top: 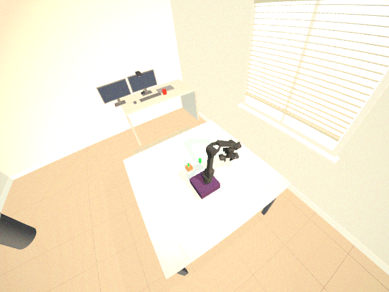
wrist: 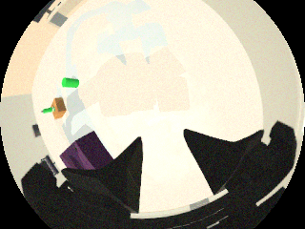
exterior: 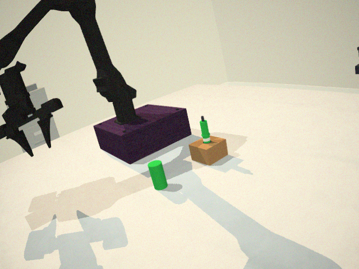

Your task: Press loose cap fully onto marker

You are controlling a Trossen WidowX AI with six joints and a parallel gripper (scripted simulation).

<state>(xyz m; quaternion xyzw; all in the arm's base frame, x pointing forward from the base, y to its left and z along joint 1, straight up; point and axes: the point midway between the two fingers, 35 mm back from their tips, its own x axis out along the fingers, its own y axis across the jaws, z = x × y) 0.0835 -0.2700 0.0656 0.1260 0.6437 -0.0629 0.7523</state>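
The green cap (top: 200, 160) (exterior: 157, 175) (wrist: 71, 82) stands upright and loose on the table. The green marker (exterior: 204, 127) (wrist: 48, 110) stands upright in the orange-brown holder block (top: 189, 168) (exterior: 208, 152) (wrist: 59, 108), its dark tip up and bare. The block sits beside the purple base, a short way from the cap. My gripper (exterior: 41, 152) (wrist: 163, 136) is partly open with nothing between its fingers. It hangs above the table, pointing down, well off to the side of the cap and the block. In the wrist view the cap and block lie at the far left.
The purple base box (top: 205, 185) (exterior: 157, 135) (wrist: 88, 153) carries the arm and stands close to the holder block. The white table's (top: 175, 226) edge lies beyond the gripper toward the window wall. A desk (top: 182, 87) with two monitors stands behind, apart from the table.
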